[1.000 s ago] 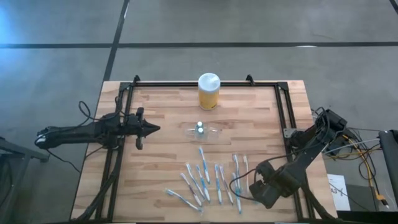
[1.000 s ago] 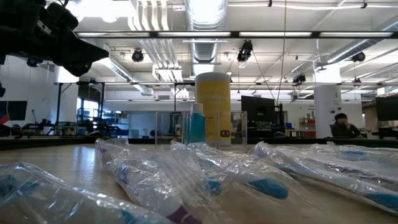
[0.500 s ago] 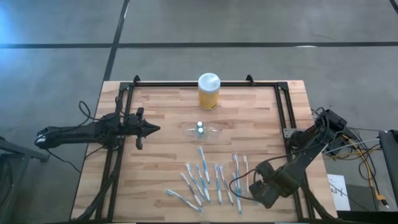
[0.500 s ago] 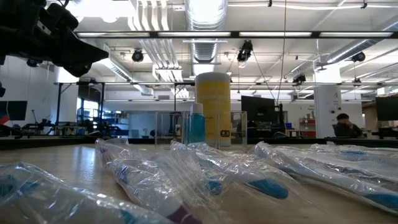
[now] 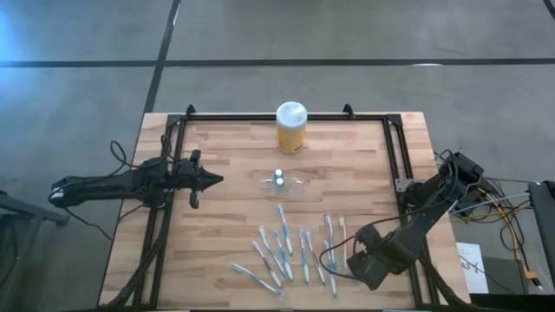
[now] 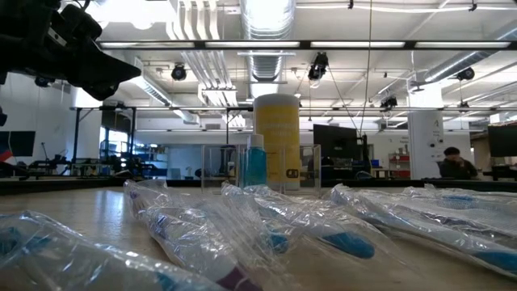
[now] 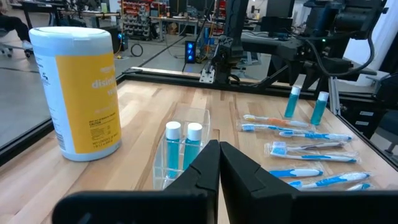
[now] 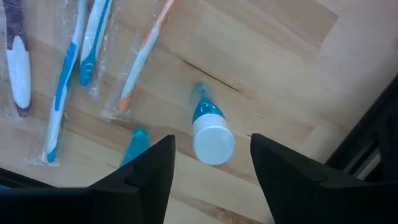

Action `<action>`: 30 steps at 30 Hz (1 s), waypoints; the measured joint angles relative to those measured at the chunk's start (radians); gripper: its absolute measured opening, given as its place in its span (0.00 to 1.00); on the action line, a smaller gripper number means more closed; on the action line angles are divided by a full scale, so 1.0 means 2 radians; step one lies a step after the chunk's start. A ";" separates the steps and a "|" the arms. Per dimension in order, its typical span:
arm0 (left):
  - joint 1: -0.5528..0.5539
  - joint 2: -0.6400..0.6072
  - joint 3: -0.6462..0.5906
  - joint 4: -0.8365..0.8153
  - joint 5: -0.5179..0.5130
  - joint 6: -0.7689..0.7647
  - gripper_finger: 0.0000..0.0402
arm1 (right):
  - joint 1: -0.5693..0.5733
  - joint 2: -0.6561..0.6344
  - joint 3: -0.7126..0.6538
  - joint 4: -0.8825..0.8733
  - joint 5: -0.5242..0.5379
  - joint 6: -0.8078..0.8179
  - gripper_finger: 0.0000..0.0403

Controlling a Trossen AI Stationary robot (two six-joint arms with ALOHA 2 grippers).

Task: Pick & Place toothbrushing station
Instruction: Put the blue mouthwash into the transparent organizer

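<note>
On the yellow jar (image 7: 78, 93), the label's white writing begins "disin".

One yellow jar (image 5: 291, 127) with a white lid is seen at the far edge of the table. Just in front of the jar, one clear holder (image 5: 282, 183) is counted, with two white-capped blue tubes (image 7: 183, 146) standing in it. Nearer than the holder, about ten wrapped toothbrushes (image 5: 284, 244) are spread out. Two more white-capped tubes (image 7: 305, 106) are seen beside the toothbrushes.
</note>
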 joint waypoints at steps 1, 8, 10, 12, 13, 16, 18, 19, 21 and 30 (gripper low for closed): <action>0.000 0.000 0.000 0.000 0.000 0.000 0.03 | 0.000 0.000 -0.003 0.006 0.000 0.000 0.49; 0.000 0.000 0.000 0.000 0.000 0.000 0.03 | 0.000 0.000 -0.021 0.027 -0.001 -0.002 0.42; 0.000 0.000 0.000 0.000 0.000 0.000 0.04 | 0.000 0.000 -0.021 0.028 -0.001 -0.006 0.40; 0.000 0.000 0.000 0.000 0.000 0.000 0.03 | 0.000 0.000 -0.021 0.028 -0.001 -0.007 0.38; 0.000 0.000 0.000 0.000 0.000 0.000 0.03 | 0.000 -0.001 -0.021 0.028 -0.001 -0.008 0.36; 0.000 0.000 0.000 0.000 0.000 0.000 0.03 | 0.000 -0.003 -0.021 0.028 -0.004 -0.014 0.31; 0.000 0.000 0.000 0.000 0.000 0.000 0.03 | 0.000 -0.004 -0.021 0.029 -0.011 -0.019 0.27; 0.000 0.000 0.000 0.000 0.000 0.000 0.03 | 0.000 -0.004 -0.021 0.029 -0.012 -0.022 0.25; 0.000 0.000 0.000 0.000 0.000 0.000 0.03 | 0.000 -0.004 -0.021 0.028 -0.013 -0.029 0.21; 0.000 0.000 0.000 0.000 0.000 0.002 0.03 | -0.010 -0.015 -0.018 0.008 -0.010 -0.065 0.21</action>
